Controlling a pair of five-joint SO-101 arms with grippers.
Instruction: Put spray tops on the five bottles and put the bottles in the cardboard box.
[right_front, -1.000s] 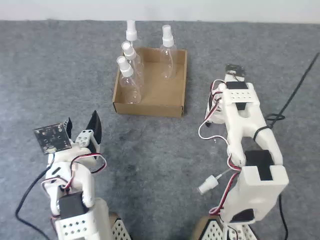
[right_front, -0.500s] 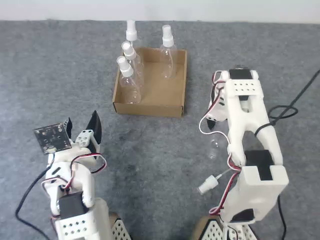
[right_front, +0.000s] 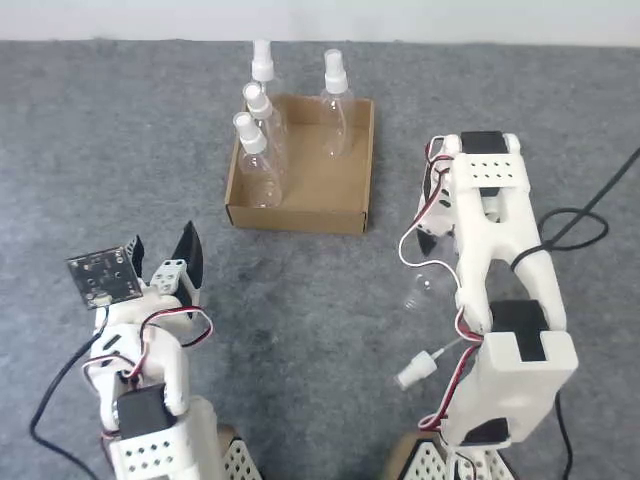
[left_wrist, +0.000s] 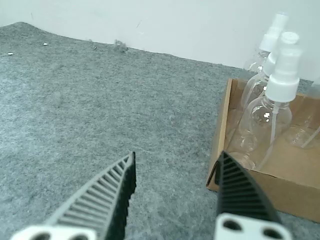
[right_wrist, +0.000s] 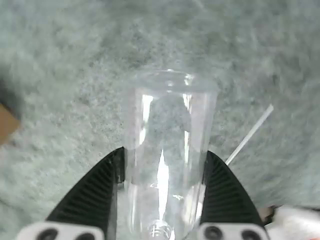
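Note:
My right gripper (right_wrist: 162, 172) is shut on a clear bottle (right_wrist: 169, 145) that has no top; in the high view the bottle (right_front: 420, 290) pokes out from under the right arm, above the carpet. A loose white spray top (right_front: 417, 372) with its thin tube (right_wrist: 248, 134) lies on the carpet beside the right arm's base. The cardboard box (right_front: 352, 170) stands at the back centre and holds several clear bottles with white spray tops (right_front: 248, 138). My left gripper (left_wrist: 175, 182) stands open over bare carpet, short of the box's near left corner (left_wrist: 220, 182).
Grey carpet (right_front: 110, 140) covers the table, with free room left of the box and between the two arms. A black cable (right_front: 590, 215) runs along the right side. A white wall (left_wrist: 150, 20) lies beyond the carpet's far edge.
The right arm has drawn back and folded at the wrist, bringing the held bottle nearer and slightly left so more of it shows. The left arm has kept still.

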